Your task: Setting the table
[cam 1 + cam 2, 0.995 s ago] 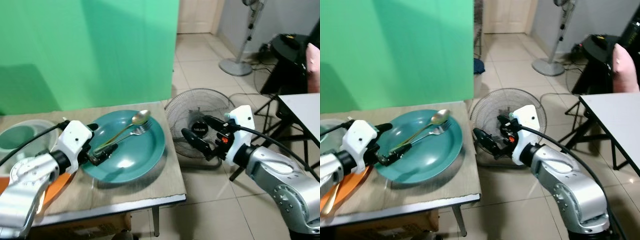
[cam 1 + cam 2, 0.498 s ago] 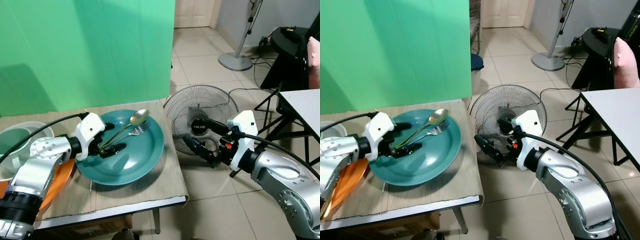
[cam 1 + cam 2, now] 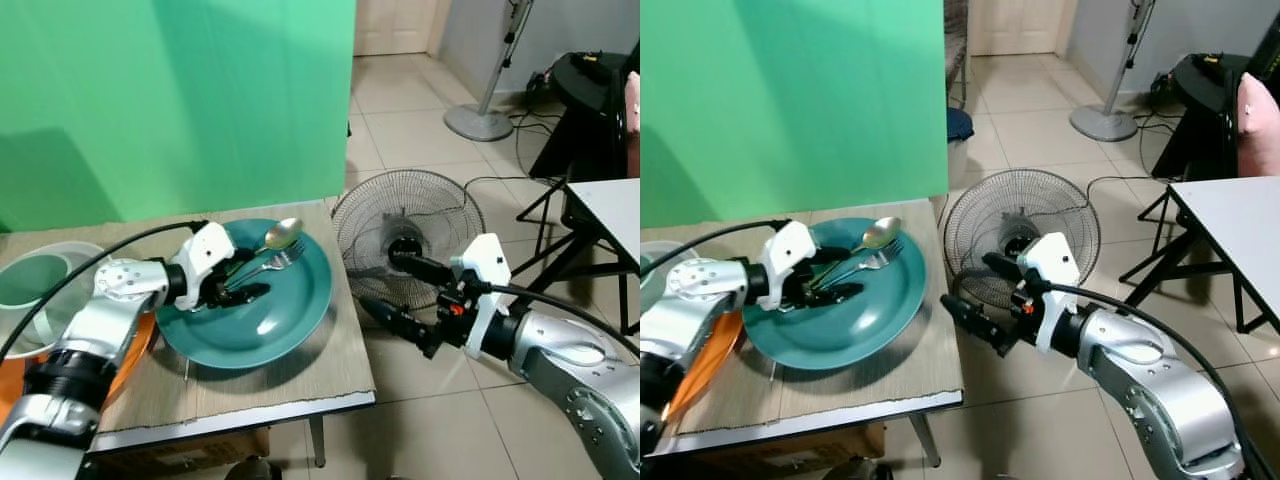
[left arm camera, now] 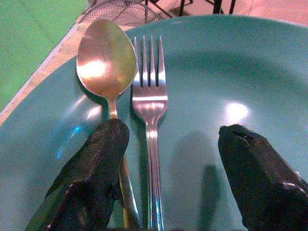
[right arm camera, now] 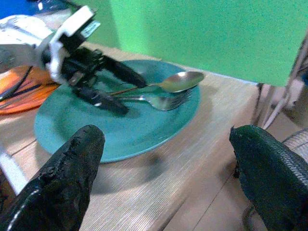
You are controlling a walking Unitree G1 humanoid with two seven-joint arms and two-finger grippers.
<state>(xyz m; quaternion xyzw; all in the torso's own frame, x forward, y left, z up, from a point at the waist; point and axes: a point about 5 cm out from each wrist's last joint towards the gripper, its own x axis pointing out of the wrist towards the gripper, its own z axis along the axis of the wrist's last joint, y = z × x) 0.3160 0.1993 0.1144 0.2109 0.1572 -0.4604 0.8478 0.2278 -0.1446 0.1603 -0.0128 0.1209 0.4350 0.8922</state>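
A teal plate point(image 3: 270, 322) lies near the right end of the wooden table point(image 3: 300, 380). On it a gold spoon point(image 3: 281, 233) and a silver fork point(image 3: 285, 256) rest side by side, heads toward the green wall. My left gripper point(image 3: 250, 276) is low over the plate and open. Its fingers point(image 4: 91, 168) straddle the handles of the spoon point(image 4: 106, 57) and the fork point(image 4: 149, 96) without closing on them. My right gripper point(image 3: 378, 280) hangs open in the air past the table's right edge, pointing back at the plate point(image 5: 120, 134).
A round floor fan point(image 3: 400, 215) stands just right of the table, behind my right gripper. An orange plate point(image 3: 708, 362) and a clear container point(image 3: 25, 285) sit at the table's left. A white table point(image 3: 610, 200) and a standing fan point(image 3: 490, 110) are farther right.
My left gripper has slid across the plate toward the cutlery and now straddles both handles. My right gripper has dropped slightly. The camera has shifted a little.
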